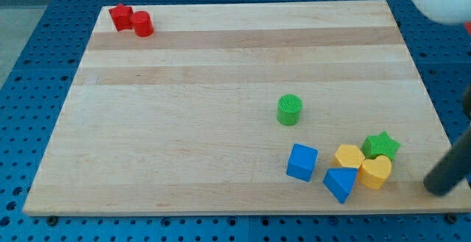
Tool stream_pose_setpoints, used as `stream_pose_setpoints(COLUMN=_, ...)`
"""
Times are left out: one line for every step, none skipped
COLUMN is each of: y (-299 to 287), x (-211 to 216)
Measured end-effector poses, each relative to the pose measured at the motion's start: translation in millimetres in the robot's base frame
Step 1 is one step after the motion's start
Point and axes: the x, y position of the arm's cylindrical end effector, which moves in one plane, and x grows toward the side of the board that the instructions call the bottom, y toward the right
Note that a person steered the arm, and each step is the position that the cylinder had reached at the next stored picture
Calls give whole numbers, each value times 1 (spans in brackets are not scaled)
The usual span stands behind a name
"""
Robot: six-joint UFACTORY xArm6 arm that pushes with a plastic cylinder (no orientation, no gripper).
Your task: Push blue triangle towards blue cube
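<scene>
The blue triangle point(340, 183) lies near the view's bottom right of the wooden board point(221, 87). The blue cube point(302, 162) sits just to its upper left, a small gap apart. My tip point(438, 190) is the lower end of the dark rod at the view's right edge, well to the right of the triangle, past the yellow heart block point(376, 171). It touches no block.
A yellow hexagon-like block point(349, 157) and a green star point(381, 146) crowd the triangle's upper right. A green cylinder point(289, 109) stands above the cube. A red star point(121, 16) and a red cylinder point(142, 23) sit at the top left corner.
</scene>
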Motion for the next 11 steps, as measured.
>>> stream_pose_setpoints(y=-9, x=1)
stream_pose_setpoints(y=-9, x=1)
stream_pose_setpoints(y=-25, x=1)
stream_pose_setpoints(y=-66, x=1)
stream_pose_setpoints(y=-89, x=0)
stream_pose_setpoints(y=-89, x=-4)
stream_pose_setpoints(y=-89, x=-9)
stream_pose_setpoints(y=-91, x=-9)
stream_pose_setpoints(y=-100, x=-9)
stream_pose_setpoints(y=-113, x=-9)
stream_pose_setpoints(y=-116, x=-10)
